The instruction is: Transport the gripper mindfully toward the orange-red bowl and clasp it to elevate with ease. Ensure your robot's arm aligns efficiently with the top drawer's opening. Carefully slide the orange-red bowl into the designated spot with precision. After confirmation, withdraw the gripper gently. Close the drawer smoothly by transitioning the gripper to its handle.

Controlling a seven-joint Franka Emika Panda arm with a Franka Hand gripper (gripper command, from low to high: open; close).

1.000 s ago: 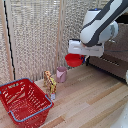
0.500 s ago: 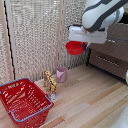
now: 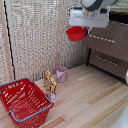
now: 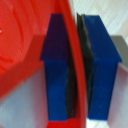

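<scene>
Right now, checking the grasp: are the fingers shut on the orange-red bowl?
Shut on it: the wrist view shows both blue fingers pinching the orange-red bowl rim.

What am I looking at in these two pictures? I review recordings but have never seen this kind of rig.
It is a single white robot arm with a boxy end effector at its tip. The wider picture comes from a camera standing off the arm. The close-up comes from a camera on the wrist, looking down at the two dark-blue fingers. They are pinching the rim of the orange-red bowl, which hangs in the air in front of the top drawer, a dark-brown front with a silver bar handle. On the wooden floor below are a red plastic basket, a pink cup and a small yellowish object too blurred to name.
</scene>
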